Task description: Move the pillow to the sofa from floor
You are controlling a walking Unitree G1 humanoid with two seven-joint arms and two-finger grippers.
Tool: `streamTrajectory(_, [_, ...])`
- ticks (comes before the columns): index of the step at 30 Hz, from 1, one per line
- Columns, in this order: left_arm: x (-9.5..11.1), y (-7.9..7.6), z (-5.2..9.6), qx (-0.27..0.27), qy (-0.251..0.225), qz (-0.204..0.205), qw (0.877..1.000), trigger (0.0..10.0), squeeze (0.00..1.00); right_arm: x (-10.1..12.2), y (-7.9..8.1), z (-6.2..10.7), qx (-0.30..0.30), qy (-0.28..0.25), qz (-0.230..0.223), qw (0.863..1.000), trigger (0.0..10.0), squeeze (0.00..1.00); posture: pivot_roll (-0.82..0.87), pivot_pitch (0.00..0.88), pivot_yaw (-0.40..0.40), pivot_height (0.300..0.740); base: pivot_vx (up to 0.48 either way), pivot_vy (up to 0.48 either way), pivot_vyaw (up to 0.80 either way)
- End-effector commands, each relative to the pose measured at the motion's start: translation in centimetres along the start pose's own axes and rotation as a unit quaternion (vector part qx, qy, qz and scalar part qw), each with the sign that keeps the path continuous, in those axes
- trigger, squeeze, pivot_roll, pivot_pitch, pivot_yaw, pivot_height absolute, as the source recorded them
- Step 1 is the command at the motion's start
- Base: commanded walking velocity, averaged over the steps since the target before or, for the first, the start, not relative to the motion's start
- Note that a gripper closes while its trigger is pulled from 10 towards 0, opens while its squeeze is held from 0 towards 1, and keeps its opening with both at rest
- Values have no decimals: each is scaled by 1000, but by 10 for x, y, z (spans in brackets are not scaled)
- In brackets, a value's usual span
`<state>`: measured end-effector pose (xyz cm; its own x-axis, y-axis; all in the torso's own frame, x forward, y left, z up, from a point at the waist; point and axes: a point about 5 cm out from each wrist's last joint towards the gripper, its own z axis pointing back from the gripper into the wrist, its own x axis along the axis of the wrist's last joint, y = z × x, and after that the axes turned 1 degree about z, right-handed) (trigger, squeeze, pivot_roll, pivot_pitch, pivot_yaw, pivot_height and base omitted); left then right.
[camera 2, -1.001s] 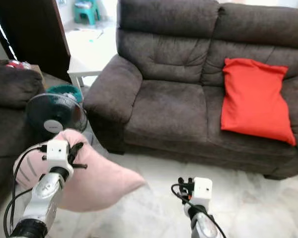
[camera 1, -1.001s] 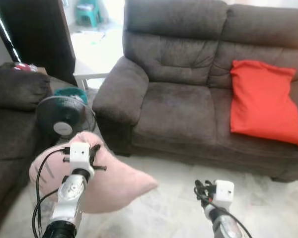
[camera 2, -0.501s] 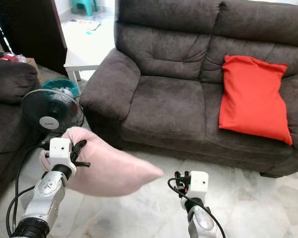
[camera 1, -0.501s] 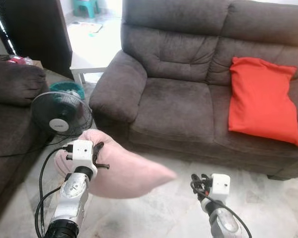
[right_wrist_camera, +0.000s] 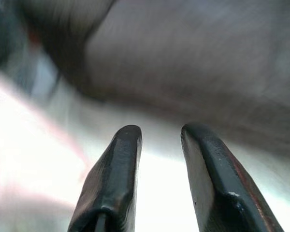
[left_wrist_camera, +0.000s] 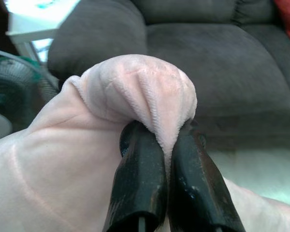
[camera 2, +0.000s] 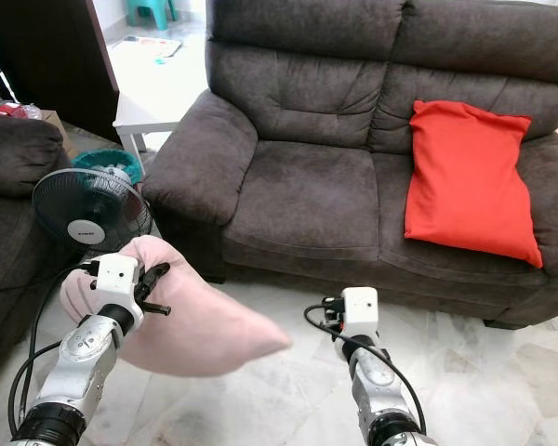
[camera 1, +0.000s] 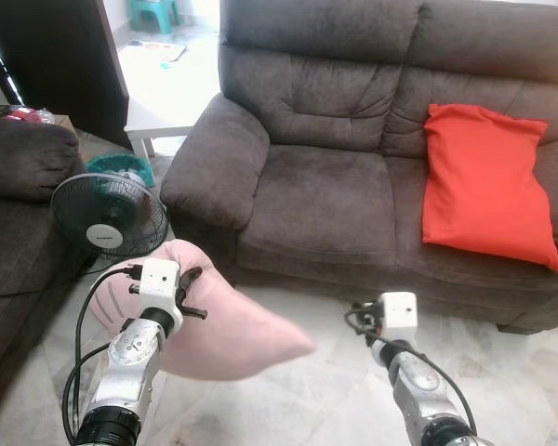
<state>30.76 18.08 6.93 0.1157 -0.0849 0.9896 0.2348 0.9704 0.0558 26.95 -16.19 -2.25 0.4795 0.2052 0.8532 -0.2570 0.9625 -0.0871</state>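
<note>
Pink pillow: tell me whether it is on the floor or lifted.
Lifted. The left gripper is shut on a bunched corner of the pink pillow, which hangs above the floor.

Soft fabrics above a glossy stone floor.
Pink pillow (left_wrist_camera: 135, 92) is plush, ribbed velvet; sofa (camera 1: 325, 177) matt brown microfibre; red cushion (camera 1: 484, 186) smooth cloth; floor (camera 1: 325, 400) polished marble; black fingers (left_wrist_camera: 140, 188) matt plastic.

red cushion (camera 1: 485, 184), floor fan (camera 1: 110, 218), perhaps a basket (camera 1: 119, 170)
</note>
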Motion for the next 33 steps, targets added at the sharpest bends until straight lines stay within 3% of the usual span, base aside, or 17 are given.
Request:
streamTrajectory(1, [18, -3, -7, -23, -34, -11, 999, 10000, 0, -36, 6, 12, 19, 86, 58, 994, 10000, 0, 95, 27, -67, 740, 0, 0, 0])
streamTrajectory(5, [19, -6, -7, -31, -36, -11, 999, 10000, 0, -58, 5, 24, 36, 117, 44, 991, 10000, 0, 95, 29, -65, 740, 0, 0, 0])
streamTrajectory(11, [25, -11, -9, -57, -40, -8, 998, 10000, 0, -92, -10, 49, 57, 176, 56, 981, 10000, 0, 91, 25, -61, 740, 0, 0, 0])
streamTrajectory(12, [28, -12, -10, -71, -41, -9, 997, 10000, 0, -95, -20, 53, 49, 183, 56, 980, 10000, 259, 89, 23, -59, 740, 0, 0, 0])
streamTrajectory(13, [30, -12, -11, -81, -39, -13, 996, 10000, 0, -95, -27, 55, 43, 183, 53, 981, 10000, 851, 89, 23, -58, 740, 0, 0, 0])
streamTrajectory(14, [30, -13, -12, -87, -37, -16, 995, 10000, 0, -94, -28, 55, 42, 182, 49, 981, 10000, 1000, 89, 21, -57, 740, 0, 0, 0])
streamTrajectory(21, [36, -23, -13, -149, -33, -27, 988, 10000, 0, -94, -33, 56, 41, 184, 52, 981, 10000, 1000, 89, 13, -56, 740, 0, 0, 0])
streamTrajectory(31, [44, -29, -17, -165, -40, -29, 985, 10000, 0, -89, -27, 50, 30, 183, 50, 981, 10000, 1000, 83, 19, -52, 740, 0, 0, 0])
streamTrajectory(33, [46, -30, -18, -168, -43, -28, 984, 10000, 0, -85, -24, 46, 23, 170, 25, 985, 10000, 1000, 83, 20, -52, 740, 0, 0, 0])
